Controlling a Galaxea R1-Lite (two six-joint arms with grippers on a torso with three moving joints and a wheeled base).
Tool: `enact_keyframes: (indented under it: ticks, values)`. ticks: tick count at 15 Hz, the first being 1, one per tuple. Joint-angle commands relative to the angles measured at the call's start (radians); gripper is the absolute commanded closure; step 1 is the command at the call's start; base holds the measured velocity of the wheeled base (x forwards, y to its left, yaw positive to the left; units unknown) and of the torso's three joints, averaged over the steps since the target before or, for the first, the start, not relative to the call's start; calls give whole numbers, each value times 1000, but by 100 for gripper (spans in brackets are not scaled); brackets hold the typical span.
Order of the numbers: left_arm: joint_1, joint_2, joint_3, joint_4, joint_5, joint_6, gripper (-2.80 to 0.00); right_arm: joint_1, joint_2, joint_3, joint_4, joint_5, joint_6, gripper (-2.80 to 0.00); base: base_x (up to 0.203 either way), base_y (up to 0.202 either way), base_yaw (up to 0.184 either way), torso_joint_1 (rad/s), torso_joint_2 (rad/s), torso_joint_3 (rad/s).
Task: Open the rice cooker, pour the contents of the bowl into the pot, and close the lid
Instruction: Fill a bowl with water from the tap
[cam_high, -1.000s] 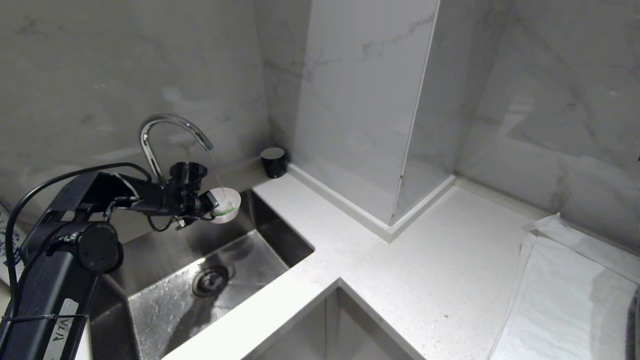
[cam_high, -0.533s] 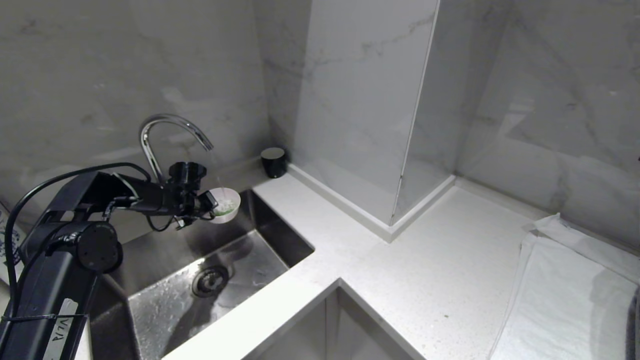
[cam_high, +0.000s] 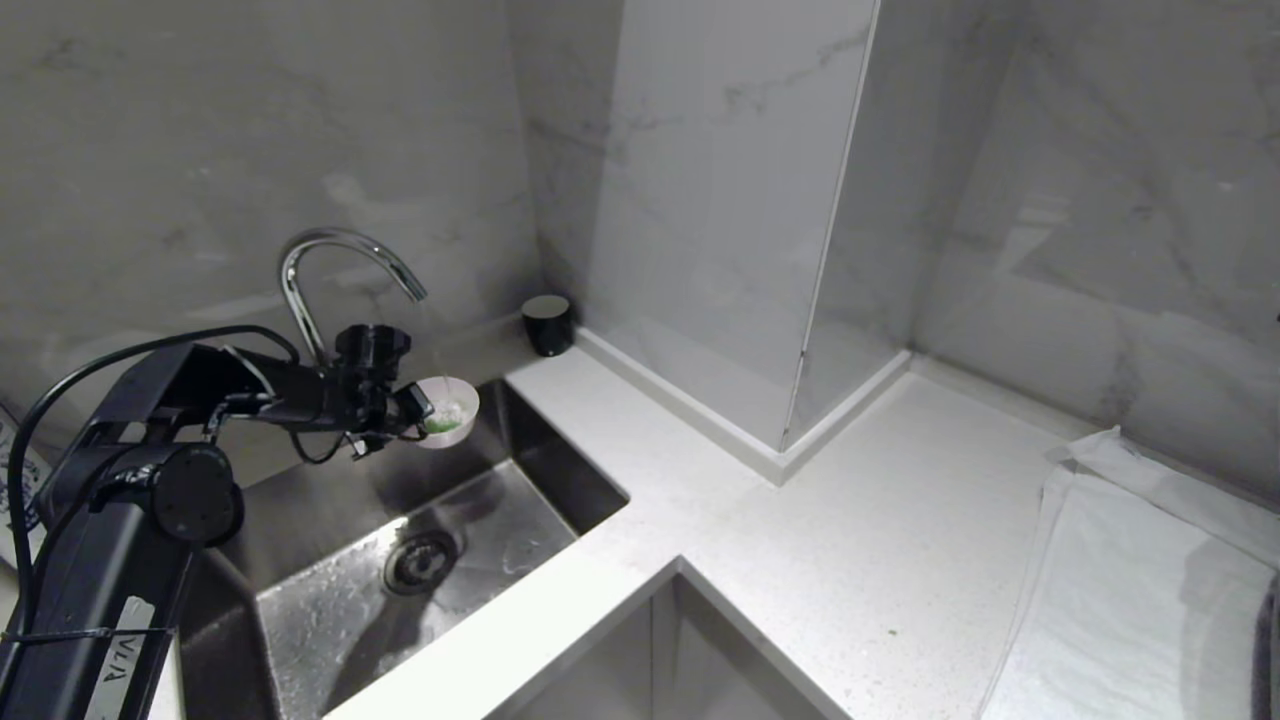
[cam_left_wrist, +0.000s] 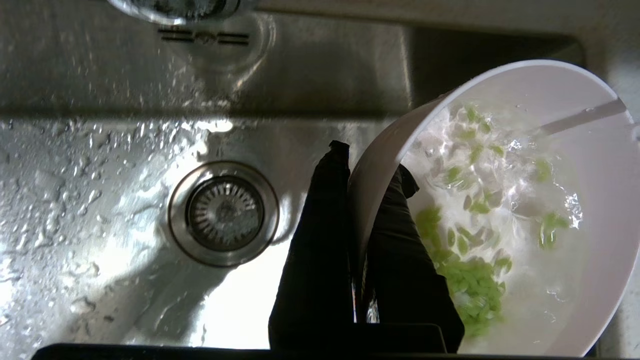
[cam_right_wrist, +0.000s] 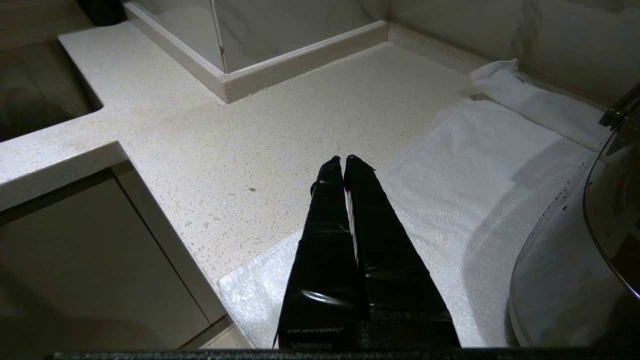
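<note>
while water runs from the curved chrome faucet (cam_high: 345, 262), your left gripper (cam_high: 418, 410) stays clamped on the rim of the small pale pink bowl (cam_high: 452, 410) over the steel sink (cam_high: 470, 530), green bits (cam_left_wrist: 472, 287) inside; your right gripper (cam_right_wrist: 344, 161) sits closed, empty, above the white towel (cam_right_wrist: 470, 165).

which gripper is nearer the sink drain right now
Left. The left gripper hangs over the sink, pinching the bowl rim above the drain. The right gripper is shut above the towel, off to the side.
</note>
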Motion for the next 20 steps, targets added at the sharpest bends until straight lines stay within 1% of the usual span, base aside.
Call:
enact_keyframes:
  ticks: [1,7,10,12,15,16,19,20]
  values:
    - [0,-5,-2,22,-3,-5,0,0,0,0,1,0,0,0,0,0,0,0,0,0]
    - [2,-1,-15,24,-5,-12,0,0,0,0,1,0,0,0,0,0,0,0,0,0]
    - [2,-5,-1,46,-5,-18,0,0,1,0,1,0,0,0,0,0,0,0,0,0]
    - [-5,-25,22,74,-6,-41,0,0,0,0,1,0,0,0,0,0,0,0,0,0]
    - [-28,-57,79,80,-10,-47,0,-1,1,0,1,0,0,0,0,0,0,0,0,0]
    - [-37,-67,103,79,-18,-50,0,0,-1,0,1,0,0,0,0,0,0,0,0,0]
    - [-70,-111,166,79,-69,-80,0,0,1,0,1,0,0,0,0,0,0,0,0,0]
    - [-83,-119,182,79,-73,-87,0,0,0,0,1,0,0,0,0,0,0,0,0,0]
